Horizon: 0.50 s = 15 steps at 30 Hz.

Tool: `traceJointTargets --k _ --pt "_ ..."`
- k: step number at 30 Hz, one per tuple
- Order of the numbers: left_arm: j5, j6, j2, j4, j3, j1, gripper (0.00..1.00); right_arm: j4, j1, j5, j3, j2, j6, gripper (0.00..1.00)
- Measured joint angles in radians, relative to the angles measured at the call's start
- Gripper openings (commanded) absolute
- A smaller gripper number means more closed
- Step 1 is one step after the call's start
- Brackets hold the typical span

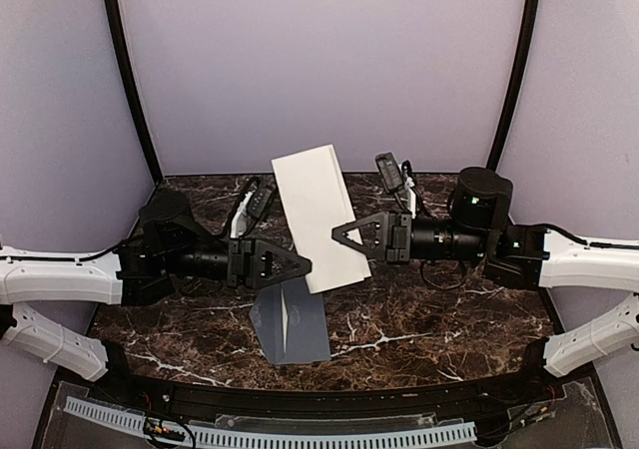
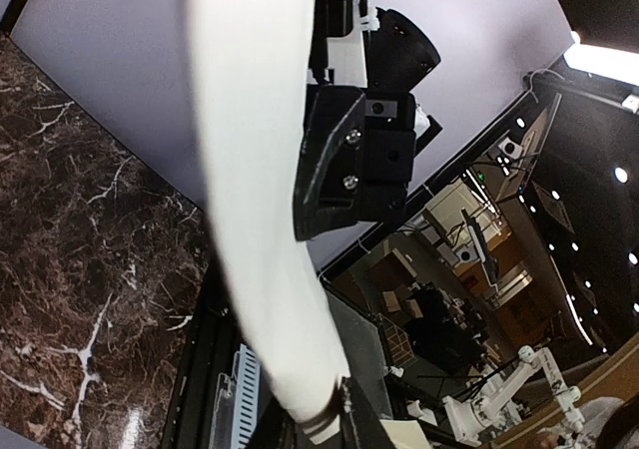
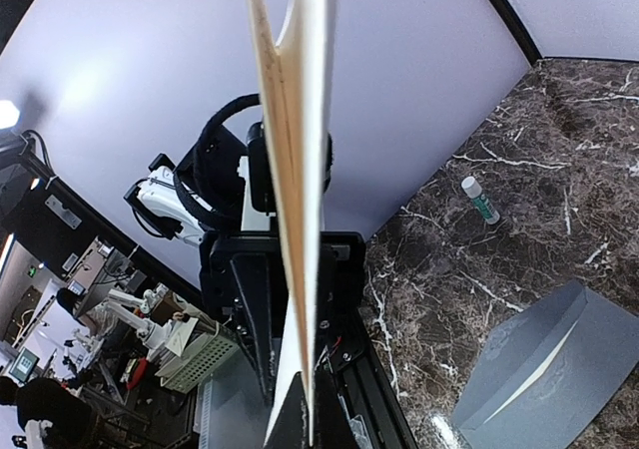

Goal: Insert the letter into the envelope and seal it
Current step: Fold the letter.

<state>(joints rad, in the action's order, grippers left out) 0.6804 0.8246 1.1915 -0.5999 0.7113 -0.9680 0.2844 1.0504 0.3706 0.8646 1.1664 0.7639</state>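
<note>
Dark brown marble surface [image 1: 439,329] with white veins; pale lilac walls [image 1: 319,60] curve behind it, edged by two black poles [image 1: 128,80]; past the near edge, a dim lab [image 2: 449,319] with desks [image 2: 469,220] and bright ceiling lights [image 2: 599,60].

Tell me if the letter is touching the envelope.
Apart. In the right wrist view, the letter is held up and bare table shows between it and the envelope.

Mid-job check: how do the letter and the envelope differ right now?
The letter is cream-white, the envelope grey-blue. The letter is held up off the table, tilted; the envelope lies flat on it. Both are thin rectangular paper pieces.
</note>
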Motion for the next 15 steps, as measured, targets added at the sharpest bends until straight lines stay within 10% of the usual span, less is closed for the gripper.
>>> traceJointTargets --k 6,9,15 --pt "-0.023 0.009 0.0 -0.014 -0.026 -0.013 0.53 0.0 0.001 -0.006 0.0 -0.005 0.0 0.0" --pt "-0.027 0.019 0.0 -0.018 -0.031 -0.023 0.54 0.0 0.001 -0.009 0.0 -0.006 -0.002 0.0" --pt "-0.037 0.029 0.001 -0.023 -0.032 -0.03 0.19 0.001 0.001 -0.009 0.0 -0.006 -0.002 0.0"
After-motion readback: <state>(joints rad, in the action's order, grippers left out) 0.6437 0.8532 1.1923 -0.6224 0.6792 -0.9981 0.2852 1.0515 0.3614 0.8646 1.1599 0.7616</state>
